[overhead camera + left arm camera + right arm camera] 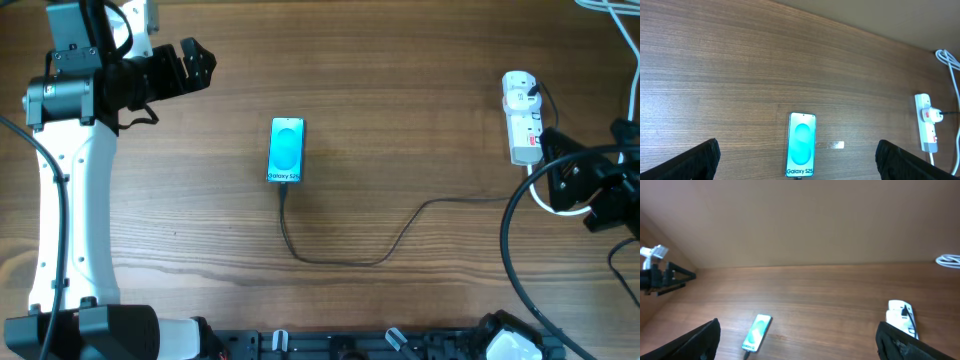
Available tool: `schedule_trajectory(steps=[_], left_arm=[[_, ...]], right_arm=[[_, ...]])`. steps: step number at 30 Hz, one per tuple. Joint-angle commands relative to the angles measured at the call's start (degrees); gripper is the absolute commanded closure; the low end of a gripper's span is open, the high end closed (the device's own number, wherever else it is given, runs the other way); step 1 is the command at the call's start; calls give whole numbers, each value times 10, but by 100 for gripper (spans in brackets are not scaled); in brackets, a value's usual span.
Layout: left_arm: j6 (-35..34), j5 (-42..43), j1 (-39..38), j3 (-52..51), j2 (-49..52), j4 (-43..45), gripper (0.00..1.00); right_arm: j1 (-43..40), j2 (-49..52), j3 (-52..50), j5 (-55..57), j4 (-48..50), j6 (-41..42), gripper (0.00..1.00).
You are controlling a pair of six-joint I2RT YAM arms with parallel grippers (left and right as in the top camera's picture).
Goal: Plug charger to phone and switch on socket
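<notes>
The phone (286, 150) lies flat mid-table with its cyan screen up; it also shows in the left wrist view (801, 144) and the right wrist view (757, 332). The charger, a thin black cable (400, 238), runs from the phone's near end across the table toward the right. The white socket (522, 116) lies at the right edge, with a plug in it; it also shows in the left wrist view (927, 122) and the right wrist view (901, 317). My left gripper (190, 65) is open and empty at the far left. My right gripper (570, 170) is open beside the socket's near end.
A thick white cable (622, 40) loops at the far right corner and past the socket. A small glint of light shows on the wood right of the phone. The table's near edge carries black fittings (330, 345).
</notes>
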Motion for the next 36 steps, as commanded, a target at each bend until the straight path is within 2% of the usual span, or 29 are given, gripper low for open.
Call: schedule_trajectory(steps=[1, 6, 8, 10, 12, 14, 15, 18, 22, 25, 28, 36], left_arm=[[2, -1, 1, 0, 0, 1, 0], [2, -1, 1, 0, 0, 1, 0], [2, -1, 1, 0, 0, 1, 0], [2, -1, 1, 0, 0, 1, 0], [2, -1, 1, 0, 0, 1, 0], [2, -1, 1, 0, 0, 1, 0], [2, -1, 1, 0, 0, 1, 0], [2, -1, 1, -1, 0, 1, 0], [2, -1, 1, 0, 0, 1, 0], [2, -1, 1, 0, 0, 1, 0], [2, -1, 1, -1, 0, 1, 0], [2, -1, 1, 0, 0, 1, 0]], right_arm=[[2, 5, 0, 49, 0, -10, 0], [2, 11, -12, 60, -23, -84, 0], [10, -3, -59, 60, 18, -82, 0], [67, -54, -174, 85, 181, -54, 0], [131, -110, -289, 182, 327, 7, 0], [175, -154, -378, 242, 417, 27, 0], [218, -198, -469, 290, 510, 26, 0], [280, -273, -616, 365, 632, 22, 0], [306, -386, -787, 386, 741, 23, 0], [317, -469, -896, 386, 792, 22, 0], [328, -516, -946, 386, 796, 22, 0], [330, -542, -958, 392, 697, 20, 0]])
